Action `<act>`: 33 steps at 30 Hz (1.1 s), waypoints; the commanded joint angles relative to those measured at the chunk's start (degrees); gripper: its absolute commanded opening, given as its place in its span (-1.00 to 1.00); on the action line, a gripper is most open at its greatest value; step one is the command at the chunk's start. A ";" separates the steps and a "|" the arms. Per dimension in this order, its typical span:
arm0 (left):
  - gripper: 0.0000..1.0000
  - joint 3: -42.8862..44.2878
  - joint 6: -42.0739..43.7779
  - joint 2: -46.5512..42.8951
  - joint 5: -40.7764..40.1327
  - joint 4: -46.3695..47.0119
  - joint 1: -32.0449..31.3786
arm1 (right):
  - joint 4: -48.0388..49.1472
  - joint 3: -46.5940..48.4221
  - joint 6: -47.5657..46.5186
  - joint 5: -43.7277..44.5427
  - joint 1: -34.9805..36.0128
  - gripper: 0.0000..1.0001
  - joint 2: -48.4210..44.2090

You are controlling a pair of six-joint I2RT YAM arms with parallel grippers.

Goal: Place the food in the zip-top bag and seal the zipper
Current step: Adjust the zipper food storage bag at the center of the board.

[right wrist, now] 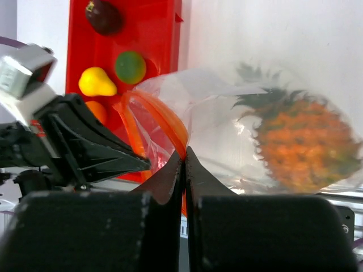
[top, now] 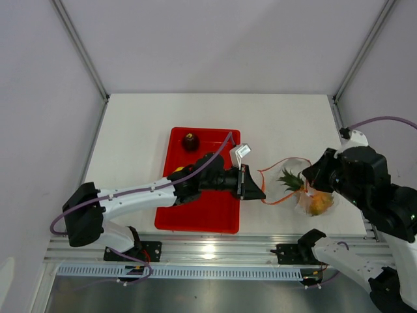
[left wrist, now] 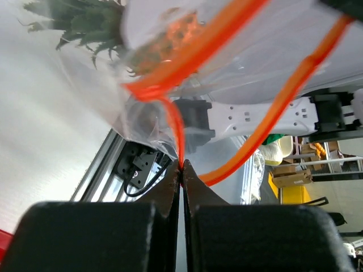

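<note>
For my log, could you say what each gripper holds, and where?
Left gripper and right gripper each pinch the clear plastic bag by its red-orange mouth strip.

Five fruits (right wrist: 96,82), one bag (right wrist: 218,99) (clear), one tray (right wrist: 156,34)

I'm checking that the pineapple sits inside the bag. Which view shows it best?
Right wrist: the pineapple shows large, crown and body, through the clear bag. The top view shows it small, partly under the right arm; the left wrist catches only crown and a blurred patch.
</note>
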 commanded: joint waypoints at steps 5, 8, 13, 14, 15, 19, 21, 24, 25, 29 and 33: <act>-0.99 5.09 2.84 2.68 1.31 -1.90 0.80 | 1.45 -18.15 0.19 -2.09 0.21 -1.00 -2.70; -0.99 5.27 3.72 3.04 1.58 -3.31 1.85 | 1.45 -20.71 -0.25 -1.04 0.21 -1.00 -2.87; -0.99 6.41 6.70 2.16 1.13 -7.60 3.08 | 1.63 -22.12 -2.79 -4.90 0.21 -0.99 -3.84; -0.99 6.85 7.23 2.07 1.40 -8.49 3.17 | 1.63 -22.04 -3.84 -4.99 0.21 -0.79 -3.67; -0.99 7.55 7.67 2.16 1.49 -9.37 3.17 | 1.63 -21.95 -4.55 -4.99 0.21 -0.66 -3.41; -0.99 7.82 8.47 1.89 3.24 -10.96 3.17 | 1.45 -18.18 -7.72 -3.24 -0.14 -0.16 0.10; -0.99 7.91 8.73 1.72 4.21 -11.05 3.17 | 2.41 -16.86 -9.91 -2.53 -0.92 -0.10 3.27; -0.99 7.65 9.26 1.63 5.70 -12.98 3.17 | 4.78 -15.80 -13.43 -3.15 -2.94 -0.05 7.14; -0.99 7.73 9.95 1.98 6.14 -13.33 3.17 | 5.31 -15.62 -14.30 -3.67 -4.61 -0.05 8.10; -0.99 9.22 10.84 3.38 8.34 -15.17 3.35 | 7.51 -14.66 -18.17 -8.84 -7.78 -0.25 11.18; -0.99 9.14 11.28 3.65 9.66 -15.26 3.79 | 9.09 -16.14 -19.85 -12.46 -8.66 -0.99 11.72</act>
